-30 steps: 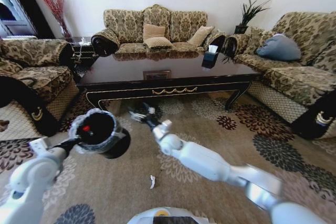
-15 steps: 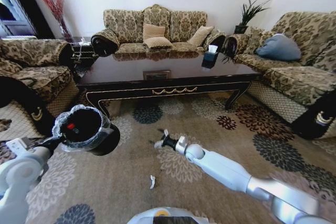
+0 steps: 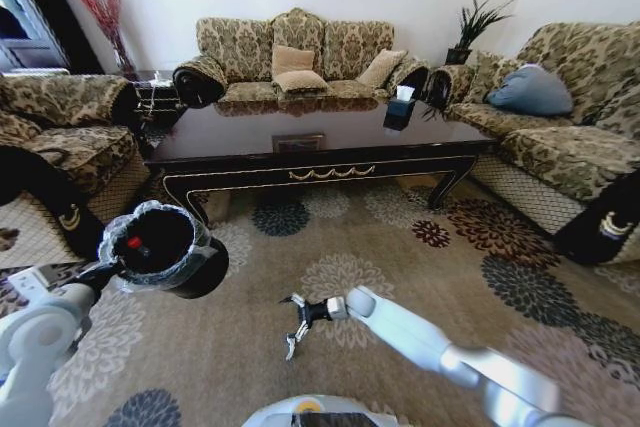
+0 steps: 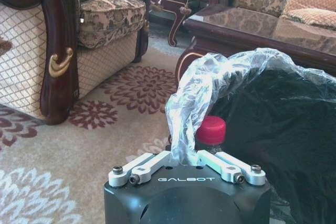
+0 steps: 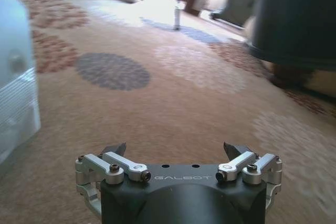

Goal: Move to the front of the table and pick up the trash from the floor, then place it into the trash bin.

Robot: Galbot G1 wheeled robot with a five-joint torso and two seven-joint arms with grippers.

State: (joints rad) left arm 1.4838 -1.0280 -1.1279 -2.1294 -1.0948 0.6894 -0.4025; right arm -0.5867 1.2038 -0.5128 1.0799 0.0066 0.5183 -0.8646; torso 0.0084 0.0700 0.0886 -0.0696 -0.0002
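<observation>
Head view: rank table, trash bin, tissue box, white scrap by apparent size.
1. table
2. trash bin, held up by the left gripper, so nearness inflates it
3. tissue box
4. white scrap, under the open right gripper

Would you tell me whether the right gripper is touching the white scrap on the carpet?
Cannot tell: in the head view the open right gripper sits just above the white scrap, their outlines almost meeting.

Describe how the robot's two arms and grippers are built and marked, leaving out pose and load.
Both arms are smooth, glossy white rounded tubes with bulbous joints, narrowing to a dark wrist. The left gripper and right gripper share one design: a black block body lettered GALBOT in white, silver metal linkage bars fixed with dark screws, ending in dark jaws. No loose cables show.
</observation>
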